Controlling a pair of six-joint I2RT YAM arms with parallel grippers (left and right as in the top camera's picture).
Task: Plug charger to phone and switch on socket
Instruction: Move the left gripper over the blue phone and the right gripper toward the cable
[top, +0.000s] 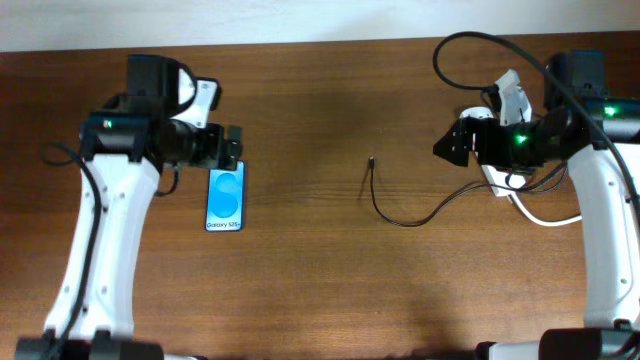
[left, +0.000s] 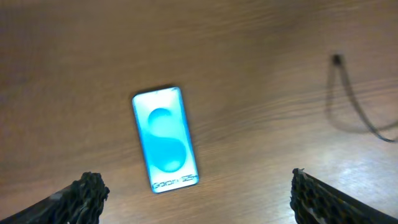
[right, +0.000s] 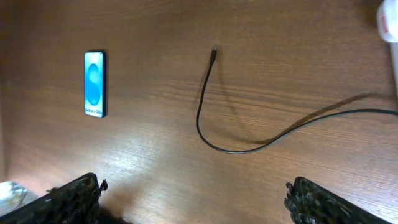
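Observation:
The phone (top: 225, 198) lies flat on the wooden table with its blue screen up. My left gripper (top: 232, 148) hovers just beyond its far end, open and empty. In the left wrist view the phone (left: 165, 140) lies between and ahead of the open fingers (left: 202, 208). The charger (top: 378, 205), a thin black cable, lies mid-table, its plug tip (top: 371, 160) pointing away and its other end running right. My right gripper (top: 450, 148) is open, above the table right of the cable (right: 205, 124). The socket (top: 493, 178) is mostly hidden under the right arm; both its ends show.
A thick white cord (top: 545, 215) curls out from under the right arm toward the right edge. The phone also shows far off in the right wrist view (right: 94, 84). Bare wood lies between phone and cable. A pale wall strip runs along the table's far edge.

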